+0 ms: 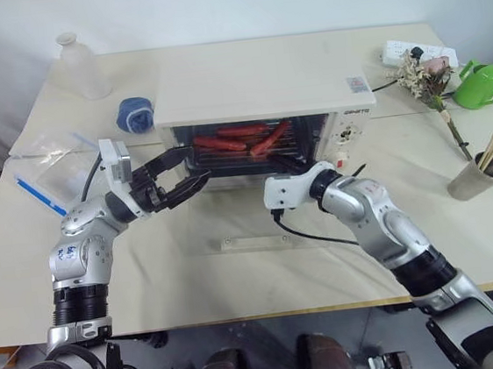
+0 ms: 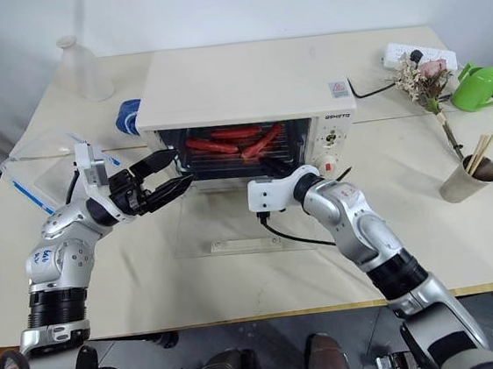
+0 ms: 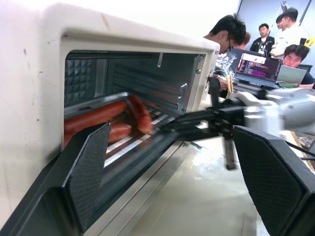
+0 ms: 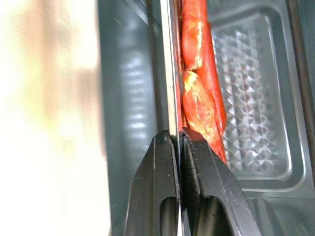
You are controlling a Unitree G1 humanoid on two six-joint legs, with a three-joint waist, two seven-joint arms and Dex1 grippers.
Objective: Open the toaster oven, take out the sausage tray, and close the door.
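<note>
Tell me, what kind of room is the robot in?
Probably a lab or office made to look like a kitchen. A toaster oven sits on a plain table, and people at laptops work elsewhere in the room.

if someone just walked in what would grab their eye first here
Most striking is the cream toaster oven mid-table, its glass door folded flat, red sausages on the sausage tray inside. The right gripper is pinched shut on the tray's front rim, while the left gripper gapes open beside the oven's mouth. A bright green watering can sits at the table's right edge.
</note>
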